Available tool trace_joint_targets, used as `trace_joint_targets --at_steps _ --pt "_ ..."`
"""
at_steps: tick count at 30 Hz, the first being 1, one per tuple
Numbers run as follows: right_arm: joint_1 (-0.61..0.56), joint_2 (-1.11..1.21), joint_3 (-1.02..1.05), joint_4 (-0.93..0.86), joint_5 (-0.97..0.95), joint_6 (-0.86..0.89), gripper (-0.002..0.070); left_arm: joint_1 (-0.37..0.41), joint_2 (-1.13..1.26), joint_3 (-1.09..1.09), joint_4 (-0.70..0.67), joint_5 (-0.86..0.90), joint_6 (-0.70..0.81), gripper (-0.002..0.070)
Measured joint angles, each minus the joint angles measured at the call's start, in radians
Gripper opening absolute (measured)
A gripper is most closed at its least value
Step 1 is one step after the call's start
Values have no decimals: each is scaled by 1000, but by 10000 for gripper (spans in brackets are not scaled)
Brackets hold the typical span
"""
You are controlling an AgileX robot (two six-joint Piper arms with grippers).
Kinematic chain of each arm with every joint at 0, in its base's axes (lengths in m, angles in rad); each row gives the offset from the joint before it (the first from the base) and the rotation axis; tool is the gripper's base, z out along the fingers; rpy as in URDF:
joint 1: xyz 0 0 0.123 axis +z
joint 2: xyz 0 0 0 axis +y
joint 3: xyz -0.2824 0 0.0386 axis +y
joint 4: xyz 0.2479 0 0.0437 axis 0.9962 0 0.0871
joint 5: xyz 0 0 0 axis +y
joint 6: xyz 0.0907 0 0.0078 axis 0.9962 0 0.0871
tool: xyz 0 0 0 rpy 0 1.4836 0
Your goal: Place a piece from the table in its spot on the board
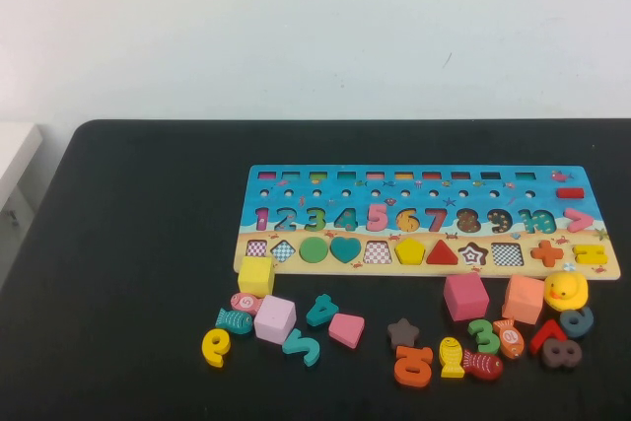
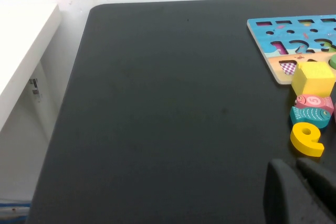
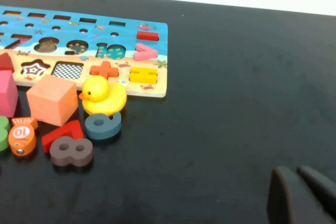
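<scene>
The yellow pentagon piece [image 1: 410,252] lies in the sandy lower row of the board [image 1: 424,176], between a checkered cut-out and a red triangle. The board rests on the black table [image 1: 138,244]. Neither arm shows in the high view. In the left wrist view my left gripper [image 2: 291,164] hangs shut and empty over bare table, close to a yellow number piece [image 2: 306,139] and the board's left end [image 2: 273,35]. In the right wrist view my right gripper [image 3: 293,170] is shut and empty over bare table, off the board's right end [image 3: 157,56].
Loose pieces lie in front of the board: a yellow cube [image 1: 256,275], a pink trapezoid [image 1: 346,329], a brown star [image 1: 403,332], a pink cube [image 1: 465,296], an orange cube [image 1: 523,299], a yellow duck [image 1: 565,290], and several numbers and fish. A white shelf [image 2: 21,51] stands left of the table.
</scene>
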Motion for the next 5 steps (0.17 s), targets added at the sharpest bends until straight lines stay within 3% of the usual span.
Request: trace_joint_targets --at_steps 5 --pt "0 0 0 0 0 0 18 0 0 0 0 0 0 -1"
